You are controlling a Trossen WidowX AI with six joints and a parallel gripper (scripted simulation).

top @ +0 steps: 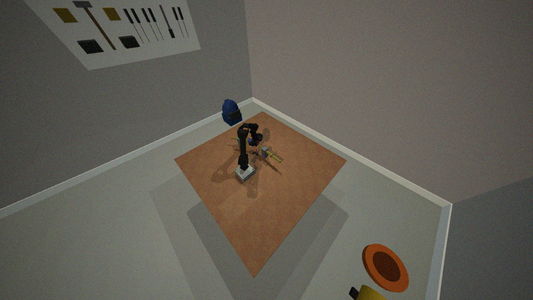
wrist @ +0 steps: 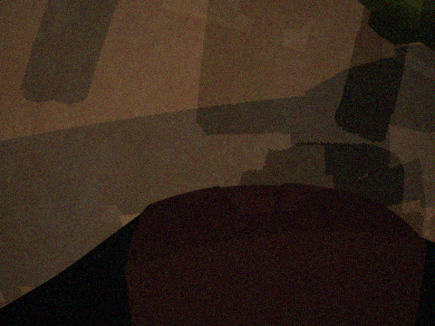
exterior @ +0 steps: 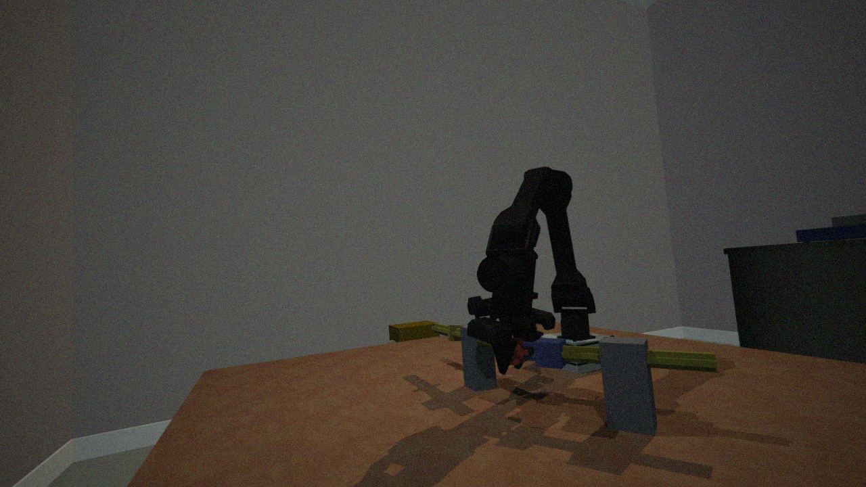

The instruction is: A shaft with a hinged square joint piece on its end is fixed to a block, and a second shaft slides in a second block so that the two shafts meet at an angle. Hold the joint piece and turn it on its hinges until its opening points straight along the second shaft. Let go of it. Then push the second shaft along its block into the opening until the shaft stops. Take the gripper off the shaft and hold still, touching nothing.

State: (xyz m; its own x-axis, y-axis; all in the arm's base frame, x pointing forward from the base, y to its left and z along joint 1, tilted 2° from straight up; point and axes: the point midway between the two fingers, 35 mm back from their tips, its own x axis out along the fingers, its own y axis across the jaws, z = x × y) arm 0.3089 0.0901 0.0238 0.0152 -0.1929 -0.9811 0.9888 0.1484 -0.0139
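My gripper [top: 257, 143] [exterior: 512, 358] is shut on the red joint piece [exterior: 519, 352] [wrist: 272, 276], which fills the bottom of the wrist view between the dark fingers. The blue part [exterior: 547, 353] beside it sits on the end of the first shaft [exterior: 680, 360] [top: 234, 138], which runs through a grey block [exterior: 628, 387]. The second shaft [top: 276, 158] [exterior: 444, 330] runs through the other grey block [top: 264, 152] [exterior: 478, 366] and has a collar and a thicker outer end. A finger hides much of the joint piece, and its opening and the second shaft's inner tip are not clearly visible.
The arm's base [top: 244, 173] stands on the brown table top [top: 253, 242]. Both blocks stand close to the gripper, one on each side in the exterior view. A blue mask [top: 230, 111] is beyond the table, and a dark cabinet [exterior: 799, 296] is behind.
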